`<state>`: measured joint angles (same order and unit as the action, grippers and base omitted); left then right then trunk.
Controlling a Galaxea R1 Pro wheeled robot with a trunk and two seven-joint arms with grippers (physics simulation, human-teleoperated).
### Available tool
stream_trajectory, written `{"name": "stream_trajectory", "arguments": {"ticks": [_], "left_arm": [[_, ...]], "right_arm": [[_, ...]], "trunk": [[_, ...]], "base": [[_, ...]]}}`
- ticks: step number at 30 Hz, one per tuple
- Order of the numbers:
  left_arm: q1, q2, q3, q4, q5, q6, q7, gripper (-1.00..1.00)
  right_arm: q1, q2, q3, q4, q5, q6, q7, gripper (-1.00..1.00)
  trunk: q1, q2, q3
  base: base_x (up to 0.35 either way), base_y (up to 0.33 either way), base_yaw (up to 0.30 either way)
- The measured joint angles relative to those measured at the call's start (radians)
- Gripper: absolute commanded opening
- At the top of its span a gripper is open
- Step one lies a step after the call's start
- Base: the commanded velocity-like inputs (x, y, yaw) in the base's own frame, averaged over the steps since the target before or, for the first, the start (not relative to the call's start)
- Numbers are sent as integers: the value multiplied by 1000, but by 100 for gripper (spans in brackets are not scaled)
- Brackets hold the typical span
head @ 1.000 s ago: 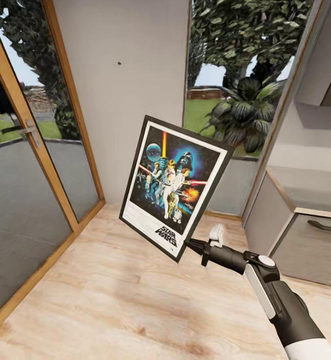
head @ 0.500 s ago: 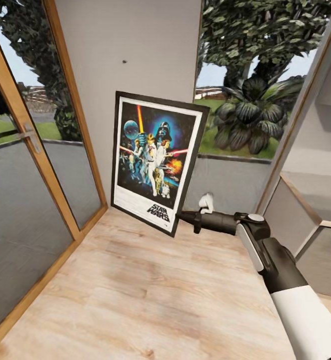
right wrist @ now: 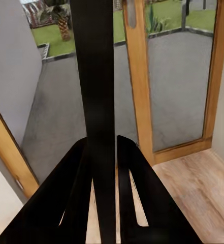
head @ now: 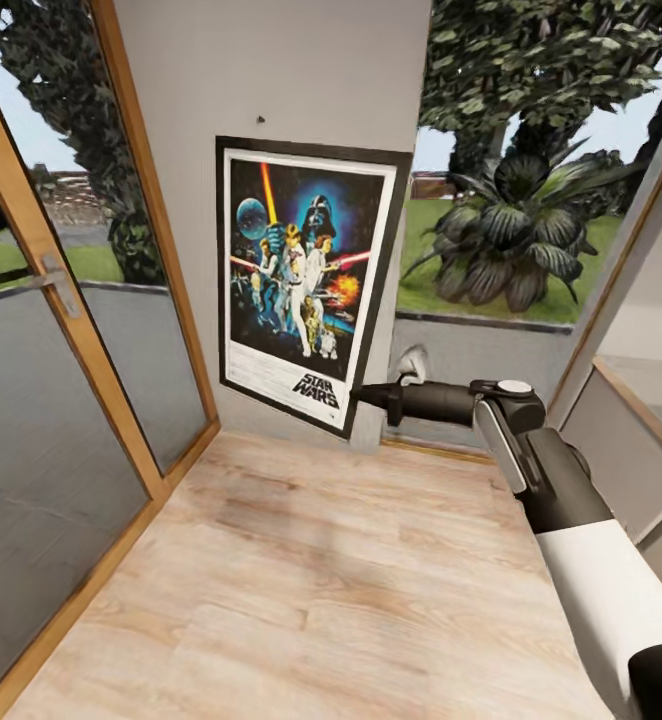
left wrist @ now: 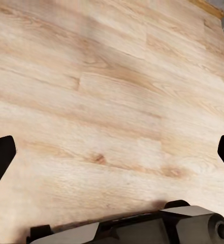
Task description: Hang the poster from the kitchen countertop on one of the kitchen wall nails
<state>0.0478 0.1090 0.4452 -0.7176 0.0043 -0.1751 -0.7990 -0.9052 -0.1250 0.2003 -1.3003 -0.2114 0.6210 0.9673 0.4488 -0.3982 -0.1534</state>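
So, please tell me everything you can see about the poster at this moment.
The poster is an upright rectangle with a black frame, a white inner border and colourful figures on dark blue, with "STAR WARS" printed at the bottom. It looks flat and rigid. It is held up in front of the grey wall, slightly tilted, its top edge just below a small nail. The right gripper is shut on its lower right corner; in the right wrist view its dark edge runs between the fingers.

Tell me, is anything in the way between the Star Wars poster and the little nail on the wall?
Nothing visible is. The right claw grips the poster by its lower corner, close to the grey wall. The nail sits just above the poster's top edge, with bare wall between them.
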Motion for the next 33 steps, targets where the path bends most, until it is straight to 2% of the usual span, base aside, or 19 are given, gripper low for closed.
{"name": "stream_trajectory", "arguments": {"ticks": [6, 11, 22, 33], "left_arm": [[0, 1, 0, -1, 0, 0, 0, 100], [0, 8, 0, -2, 0, -1, -1, 100], [0, 12, 0, 1, 0, -3, 0, 100], [0, 13, 0, 5, 0, -5, 1, 100]], "right_arm": [[-84, 0, 5, 3, -2, 101, 1, -100], [-121, -2, 12, 7, -1, 117, 21, -100], [-133, -6, 18, 14, 1, 120, 29, -100], [-134, -3, 16, 16, 1, 120, 29, -100]], "trunk": [[0, 0, 0], [0, 0, 0], [1, 0, 0], [1, 0, 11]], "base": [[307, 191, 0], [307, 188, 0], [102, 60, -10], [3, 2, -157]]}}
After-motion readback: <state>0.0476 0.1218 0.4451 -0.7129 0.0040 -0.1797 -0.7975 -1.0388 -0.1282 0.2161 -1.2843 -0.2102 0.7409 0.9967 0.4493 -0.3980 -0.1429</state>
